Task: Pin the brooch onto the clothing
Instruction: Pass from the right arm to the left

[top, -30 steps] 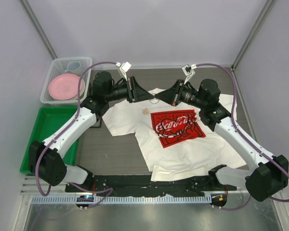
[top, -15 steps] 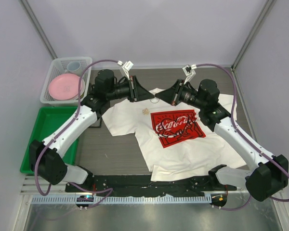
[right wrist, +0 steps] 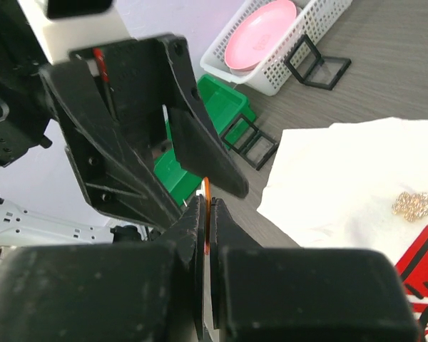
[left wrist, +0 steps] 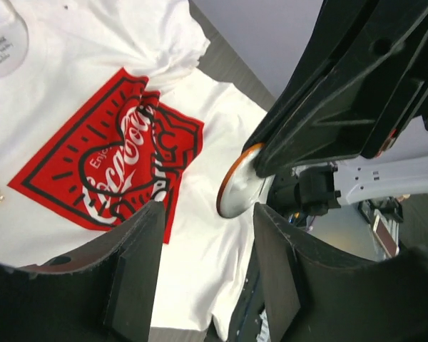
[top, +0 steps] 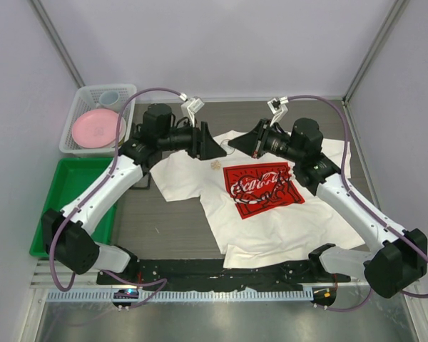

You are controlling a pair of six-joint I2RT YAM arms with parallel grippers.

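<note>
orange-rimmed brooch (left wrist: 237, 188) edgewise in right gripper (right wrist: 205, 206); left gripper (left wrist: 207, 214) near, jaws parted

I list: white shirt (top: 271, 228), red print (top: 262, 187) with white script and black lines; gold trinket (right wrist: 411, 205); my orange-rimmed silver disc (left wrist: 239, 189); pink plate (top: 96, 128); green tray (top: 75, 182).

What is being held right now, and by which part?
The right gripper pinches a thin orange-rimmed disc across its flat faces, near one side of the rim. The left gripper is open, holding nothing.

Coca-Cola script (top: 260, 187) on T-shirt (top: 271, 228)
</note>
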